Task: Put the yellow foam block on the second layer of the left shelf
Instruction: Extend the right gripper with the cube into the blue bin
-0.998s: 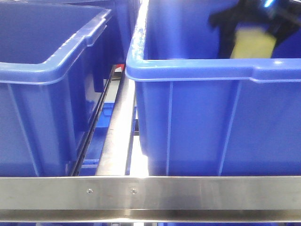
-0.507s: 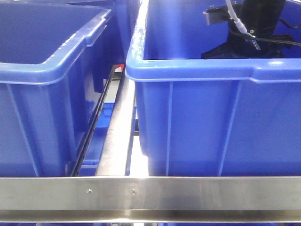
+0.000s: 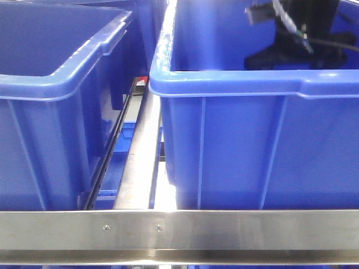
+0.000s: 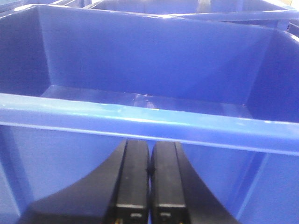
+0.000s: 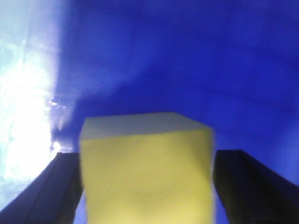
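Observation:
The yellow foam block (image 5: 147, 172) fills the middle of the right wrist view, low inside a blue bin with the bin's floor and wall behind it. My right gripper (image 5: 145, 161) straddles it, one dark finger (image 5: 58, 184) on each side, and each finger touches the block. In the front view the right arm (image 3: 305, 33) reaches down into the right blue bin (image 3: 252, 84), whose front wall hides the block. My left gripper (image 4: 149, 156) is shut and empty, just outside the rim of another blue bin (image 4: 149, 119).
A second blue bin (image 3: 56, 84) stands to the left of the right one, with a steel upright (image 3: 143, 151) between them. A steel shelf rail (image 3: 179, 227) runs across the front. More blue bins lie behind.
Two seconds ago the block hung in my right gripper above the right bin's rim. The arm then dropped into the bin, taking the block out of the front view's sight.

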Robot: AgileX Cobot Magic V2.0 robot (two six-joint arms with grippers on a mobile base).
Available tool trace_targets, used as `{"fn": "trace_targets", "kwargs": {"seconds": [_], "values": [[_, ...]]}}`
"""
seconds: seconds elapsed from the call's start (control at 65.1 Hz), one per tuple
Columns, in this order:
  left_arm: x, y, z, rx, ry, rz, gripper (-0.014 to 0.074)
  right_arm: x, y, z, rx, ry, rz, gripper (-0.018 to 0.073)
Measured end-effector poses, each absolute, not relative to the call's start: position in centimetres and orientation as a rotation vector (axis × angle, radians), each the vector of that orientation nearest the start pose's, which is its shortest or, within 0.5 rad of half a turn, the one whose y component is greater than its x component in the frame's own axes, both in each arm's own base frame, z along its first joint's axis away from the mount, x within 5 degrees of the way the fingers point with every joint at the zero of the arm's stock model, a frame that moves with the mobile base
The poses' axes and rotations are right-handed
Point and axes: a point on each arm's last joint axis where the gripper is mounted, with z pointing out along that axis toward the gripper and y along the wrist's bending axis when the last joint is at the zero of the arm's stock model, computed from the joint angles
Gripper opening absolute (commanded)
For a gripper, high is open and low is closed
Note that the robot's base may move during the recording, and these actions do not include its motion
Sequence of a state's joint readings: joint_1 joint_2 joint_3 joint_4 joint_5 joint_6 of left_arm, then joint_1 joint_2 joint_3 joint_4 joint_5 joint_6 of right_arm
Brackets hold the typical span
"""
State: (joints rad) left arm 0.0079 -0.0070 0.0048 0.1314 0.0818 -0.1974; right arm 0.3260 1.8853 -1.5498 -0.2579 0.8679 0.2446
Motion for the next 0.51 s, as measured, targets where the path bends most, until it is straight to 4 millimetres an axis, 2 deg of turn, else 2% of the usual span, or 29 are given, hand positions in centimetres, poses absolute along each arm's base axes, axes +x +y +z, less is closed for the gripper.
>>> {"fn": "trace_targets", "kwargs": {"seconds": [0.154,0.322,0.415,0.507], "values": [[5.6,0.1,20.5,-0.066,1.561,-0.038,0.0136,38.9,11.2,29.9,-0.234,2.575,-0.119,0.0624],[5.6,0.1,20.5,-0.066,1.561,-0.038,0.0136,36.2,10.4,34.5,-0.189,2.520,-0.064,0.0600],[5.6,0.1,20.5,-0.066,1.561,-0.038,0.0136,34.2,10.2,36.3,-0.185,2.494,-0.034,0.0484],[5.6,0.1,20.5,-0.066,1.561,-0.038,0.0136,32.0,10.3,37.0,-0.209,2.479,-0.014,0.0284]]}}
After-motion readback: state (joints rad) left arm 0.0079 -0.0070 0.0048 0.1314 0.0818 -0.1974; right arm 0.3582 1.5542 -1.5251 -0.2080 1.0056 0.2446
